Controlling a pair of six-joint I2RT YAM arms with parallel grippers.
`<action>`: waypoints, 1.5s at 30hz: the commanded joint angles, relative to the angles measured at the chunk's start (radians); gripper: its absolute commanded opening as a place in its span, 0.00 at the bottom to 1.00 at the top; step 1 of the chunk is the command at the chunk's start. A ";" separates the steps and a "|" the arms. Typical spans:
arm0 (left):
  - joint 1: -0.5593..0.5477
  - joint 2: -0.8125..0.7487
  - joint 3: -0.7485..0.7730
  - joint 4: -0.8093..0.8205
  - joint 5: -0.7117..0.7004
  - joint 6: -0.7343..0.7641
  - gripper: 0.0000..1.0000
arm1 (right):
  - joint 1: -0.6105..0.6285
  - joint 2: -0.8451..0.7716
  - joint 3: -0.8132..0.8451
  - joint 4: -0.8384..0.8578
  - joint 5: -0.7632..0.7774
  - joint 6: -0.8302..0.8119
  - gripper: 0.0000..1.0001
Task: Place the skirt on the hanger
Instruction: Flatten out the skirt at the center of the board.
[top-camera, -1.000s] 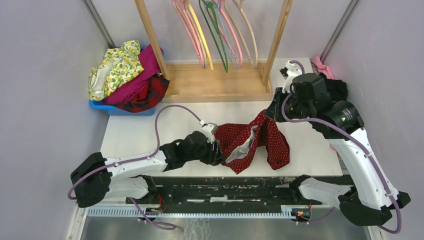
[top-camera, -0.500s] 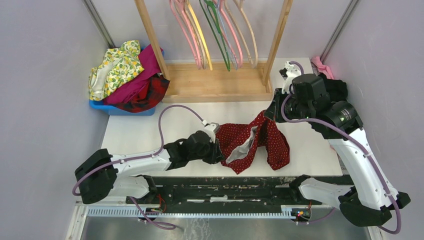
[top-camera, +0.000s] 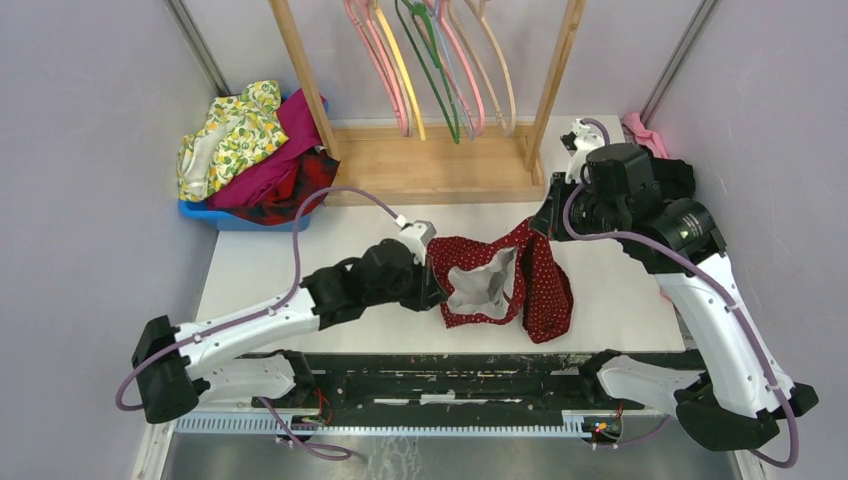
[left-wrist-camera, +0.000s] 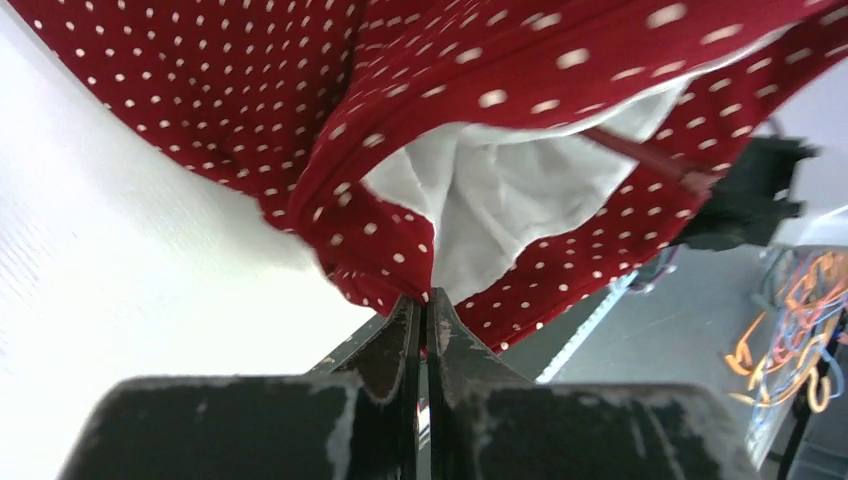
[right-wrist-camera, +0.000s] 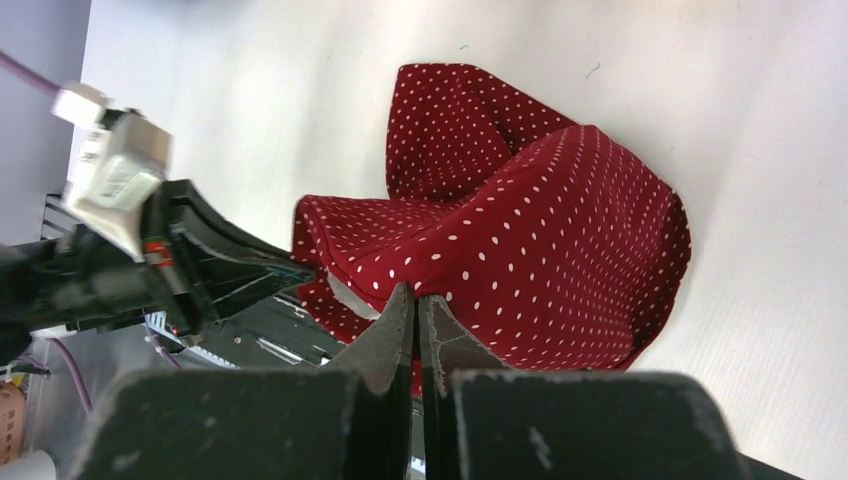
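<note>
Hands, top view: left gripper (top-camera: 432, 283) clamped on the left edge of the skirt (top-camera: 545, 290); right gripper (top-camera: 535, 228) clamped on its far corner, holding that corner up off the table (top-camera: 260, 270).
Skirt, top view: strung between both grippers over the middle of the table, opening gaping, white lining (top-camera: 480, 282) showing, right part bunched on the surface.
Back of table, top view: hanger (top-camera: 452, 80) taken to be the thin pale one, hard to separate from its neighbours, hooked on the wooden rack (top-camera: 430, 165), well apart from the skirt.
Progress: skirt gripped at two points and spread open; hanger not yet fetched, nothing threaded onto it; most of the task left, by judgement.
Counts, top view: one skirt; two arms, two grippers; about seven hangers, overlapping, exact number unsure; three garments heaped in one blue bin (top-camera: 235, 220); one pink cloth (top-camera: 640, 130) at far right.
Hand, left wrist view: left gripper (left-wrist-camera: 422, 300) pressed tight together, pinching the skirt (left-wrist-camera: 200, 80) where lining (left-wrist-camera: 500, 190) meets dotted cloth; one skirt.
Hand, right wrist view: right gripper (right-wrist-camera: 415, 295) squeezed on a raised fold of the skirt (right-wrist-camera: 540, 230); left gripper (right-wrist-camera: 300, 265) at the opposite edge; one skirt, two grippers, no hanger.
</note>
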 joint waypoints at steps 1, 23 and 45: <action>0.073 -0.045 0.175 -0.169 -0.040 0.063 0.03 | -0.022 0.050 0.102 0.057 -0.039 -0.028 0.01; 0.669 0.289 1.203 -0.612 0.261 0.318 0.03 | -0.302 0.445 0.540 -0.093 -0.428 -0.145 0.01; 0.671 0.258 1.262 -0.544 0.406 0.229 0.03 | -0.303 0.289 0.251 0.053 -0.397 -0.101 0.01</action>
